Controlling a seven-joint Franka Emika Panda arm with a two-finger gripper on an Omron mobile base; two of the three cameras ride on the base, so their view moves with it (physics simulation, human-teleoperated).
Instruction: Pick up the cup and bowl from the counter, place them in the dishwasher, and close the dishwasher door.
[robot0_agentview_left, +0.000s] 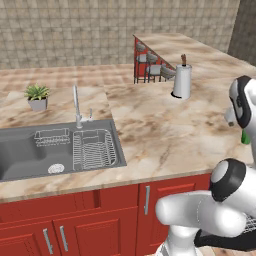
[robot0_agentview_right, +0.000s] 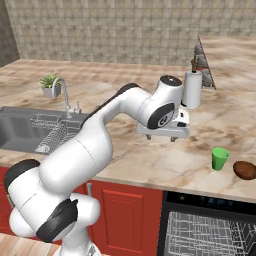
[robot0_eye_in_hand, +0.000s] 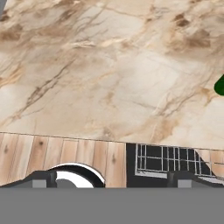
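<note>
The green cup (robot0_agentview_right: 219, 158) stands upright near the front edge of the marble counter (robot0_agentview_right: 150, 155), ahead and to the right of the gripper (robot0_agentview_right: 172, 138) and well apart from it. The brown bowl (robot0_agentview_right: 245, 170) lies just beyond the cup on the same side. Both sit right above the dishwasher (robot0_agentview_right: 210, 225), whose wire rack (robot0_agentview_right: 212, 232) is exposed, so I judge the door is down and the load path short.

In the hand view the cup is a dark green sliver (robot0_eye_in_hand: 220, 85) at the right edge, so the hand is not yet lined up with it. The gripper hovers over bare marble, holding nothing; its finger tips (robot0_eye_in_hand: 40, 179) stand far apart, so the jaws are wide. The arm reaches forward from the base, elbow raised, wrist bent so the hand points down.
</note>
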